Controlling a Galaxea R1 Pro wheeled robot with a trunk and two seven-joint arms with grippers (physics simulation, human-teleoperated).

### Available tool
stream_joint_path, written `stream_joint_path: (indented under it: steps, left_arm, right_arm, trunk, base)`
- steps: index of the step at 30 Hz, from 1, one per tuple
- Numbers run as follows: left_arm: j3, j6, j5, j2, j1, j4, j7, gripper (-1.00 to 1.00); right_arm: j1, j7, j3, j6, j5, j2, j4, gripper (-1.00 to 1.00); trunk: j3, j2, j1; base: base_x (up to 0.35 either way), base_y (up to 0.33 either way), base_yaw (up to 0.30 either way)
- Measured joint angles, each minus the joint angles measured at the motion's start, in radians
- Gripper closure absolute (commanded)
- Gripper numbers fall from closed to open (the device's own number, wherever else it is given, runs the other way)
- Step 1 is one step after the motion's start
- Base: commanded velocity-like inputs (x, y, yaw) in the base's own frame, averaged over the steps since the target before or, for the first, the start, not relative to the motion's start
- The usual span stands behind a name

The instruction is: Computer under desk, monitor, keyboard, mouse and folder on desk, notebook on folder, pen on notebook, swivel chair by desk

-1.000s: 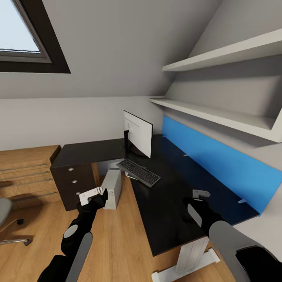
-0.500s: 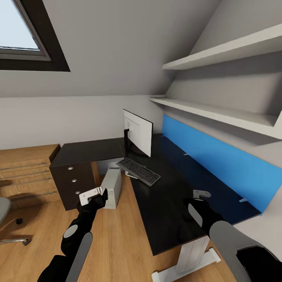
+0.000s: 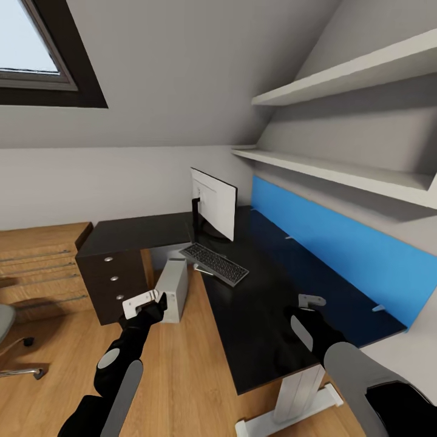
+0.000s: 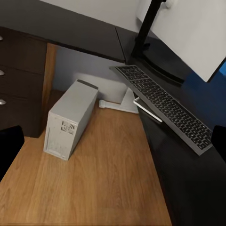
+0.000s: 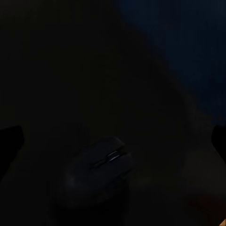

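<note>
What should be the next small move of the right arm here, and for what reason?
Probably lower the right gripper onto the mouse and close on it. The right wrist view shows the mouse just ahead on the dark desk, apart from the keyboard beside the monitor. The fingers look spread, with nothing between them, so a grasp seems the natural next step.

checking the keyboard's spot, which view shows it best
The left wrist view: the keyboard lies close and large, keys visible, on the desk in front of the monitor, one corner over the desk's edge. In the head view the keyboard is smaller and farther. The right wrist view is too dark to tell.
</note>
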Motion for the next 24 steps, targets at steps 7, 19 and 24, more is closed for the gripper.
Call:
stream_joint_path:
  steps: [7, 19, 24]
  left_arm:
    - [0.002, 0.0, 0.003, 0.0, 0.0, 0.0, 0.0, -1.0]
    - [0.002, 0.0, 0.003, 0.0, 0.0, 0.001, 0.0, -1.0]
    - [0.002, 0.0, 0.003, 0.0, 0.0, 0.001, 0.0, -1.0]
  right_arm:
    - [0.0, 0.016, 0.001, 0.001, 0.0, 0.001, 0.0, -1.0]
    - [0.0, 0.122, -0.003, 0.071, 0.004, -0.002, -0.003, -1.0]
    - [0.0, 0.122, -0.003, 0.072, 0.004, -0.002, -0.003, -1.0]
  trunk:
    - [-0.003, -0.007, 0.004]
    - [-0.003, -0.007, 0.004]
    - [-0.003, -0.007, 0.004]
  base:
    - [0.0, 0.0, 0.0]
    - [0.0, 0.0, 0.0]
    - [0.0, 0.0, 0.0]
